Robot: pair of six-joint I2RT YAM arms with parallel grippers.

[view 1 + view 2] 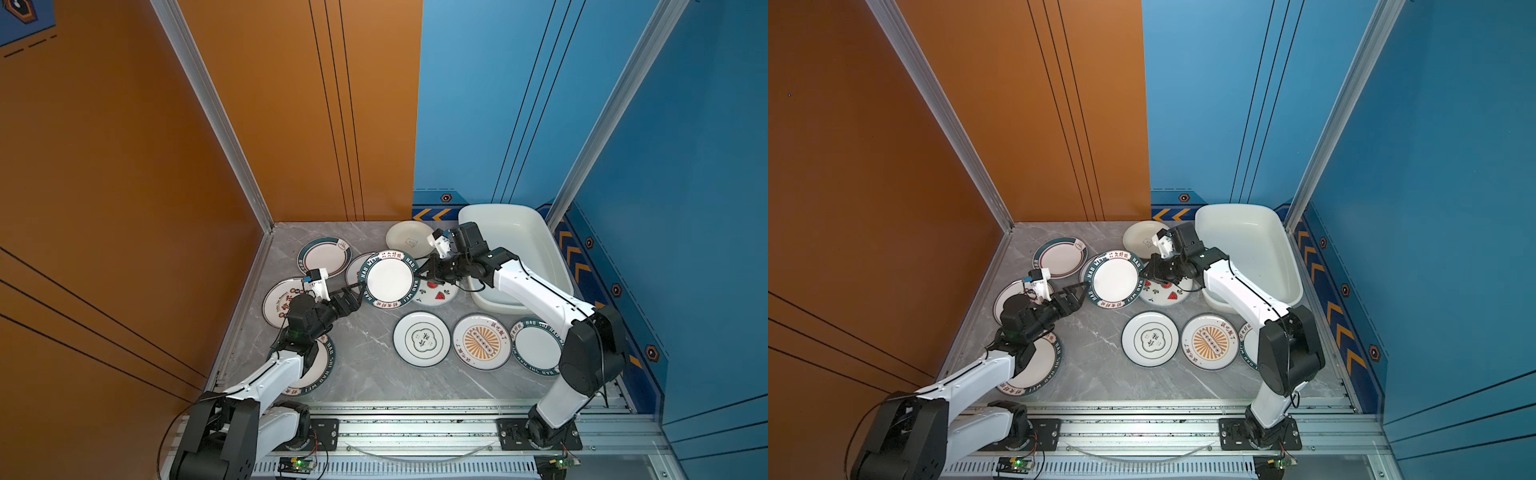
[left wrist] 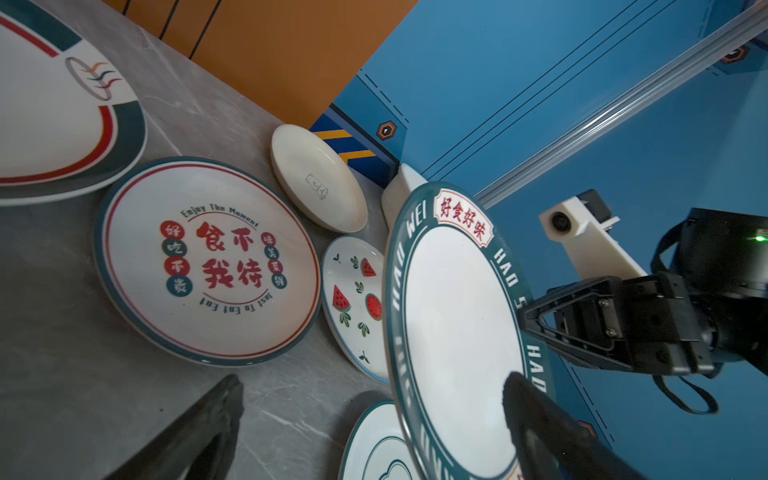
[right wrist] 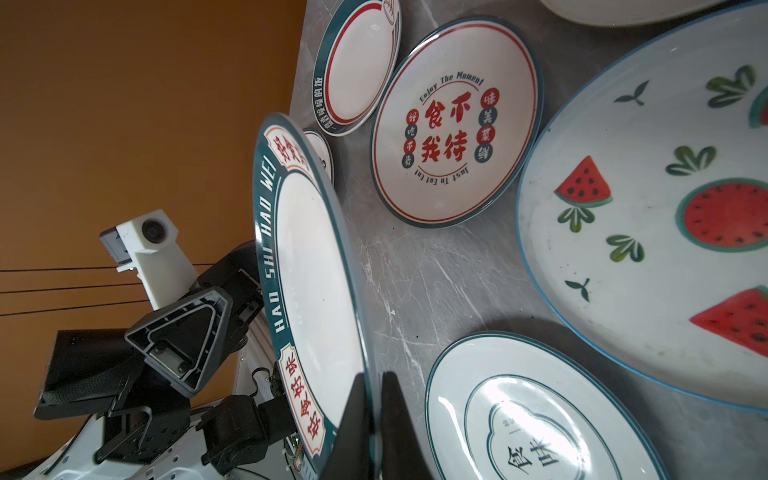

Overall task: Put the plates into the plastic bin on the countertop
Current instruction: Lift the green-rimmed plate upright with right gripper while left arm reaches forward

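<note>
the green-rimmed plate (image 1: 388,279) hangs above the tabletop (image 1: 365,345), roughly face up, between the two arms and over the watermelon plate (image 1: 440,293) and its neighbours. the right gripper (image 3: 374,399) is clamped tight on one edge of its rim, as the right wrist view shows, and appears to carry it alone. the left gripper (image 1: 359,295) stands spread as wide as it goes at the opposite edge, gripping nothing; whether a finger brushes the rim cannot be told. the plastic bin (image 1: 540,249) sits in the far right corner, just behind the right wrist, and no plate shows in the part the arm leaves visible. the step in hand looks like the left gripper taking hold of this plate's free edge, so the right can let go and regrip. to do it well, the left arm should move in over the rim and close on it, taking care that an open finger does not nudge or tip a plate held only by a pinch at one edge. that pinch means the plate's weight levers against the grip, so the right arm should move slowly and, once it has regripped, raise the plate enough to clear the bin's rolled rim, and swing it round without dipping the free edge toward the cream plate (image 1: 409,239) beside the bin. lowering it close to the bin floor, toward one end, before letting go would spare the ceramic and leave room for the rest.
</note>
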